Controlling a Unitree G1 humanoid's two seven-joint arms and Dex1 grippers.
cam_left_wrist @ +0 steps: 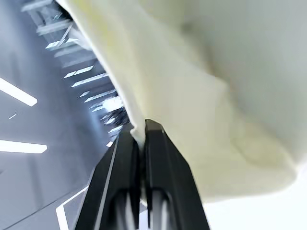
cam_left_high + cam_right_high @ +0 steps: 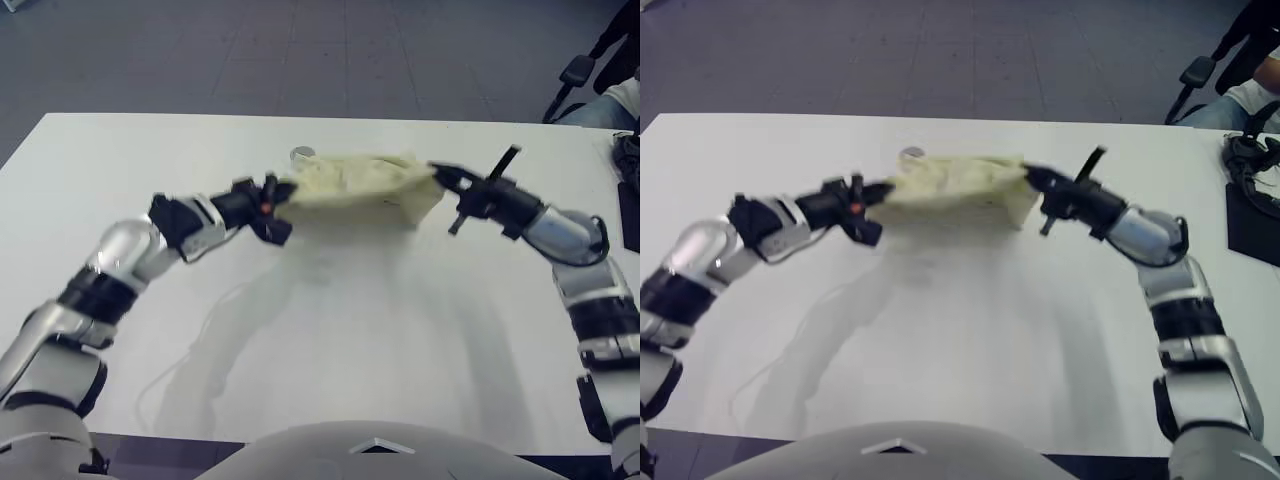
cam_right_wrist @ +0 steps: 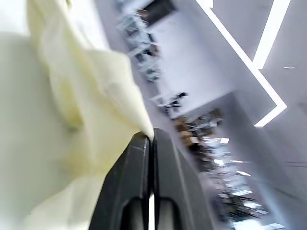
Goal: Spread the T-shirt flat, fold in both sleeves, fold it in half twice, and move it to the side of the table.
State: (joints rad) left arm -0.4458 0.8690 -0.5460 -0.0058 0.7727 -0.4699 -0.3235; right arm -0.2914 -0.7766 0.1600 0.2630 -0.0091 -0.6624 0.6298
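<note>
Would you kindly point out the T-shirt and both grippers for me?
T-shirt [image 2: 355, 180], left eye view, middle of the bunched cloth.
Left gripper [image 1: 142, 132], left wrist view, between its fingertips.
Right gripper [image 3: 149, 136], right wrist view, between its fingertips.

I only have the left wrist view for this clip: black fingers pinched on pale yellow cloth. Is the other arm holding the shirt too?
Observer: Yes. The right gripper is shut on the T-shirt at the opposite end.
Operator: Is it lying flat?
Observer: No. The head views show it bunched and stretched between the left gripper and the right one, over the far middle of the white table. I can't tell whether its lower edge touches the table.
Operator: Anything near it?
Observer: A small round grey object sits on the table just behind the shirt's left end.
</note>
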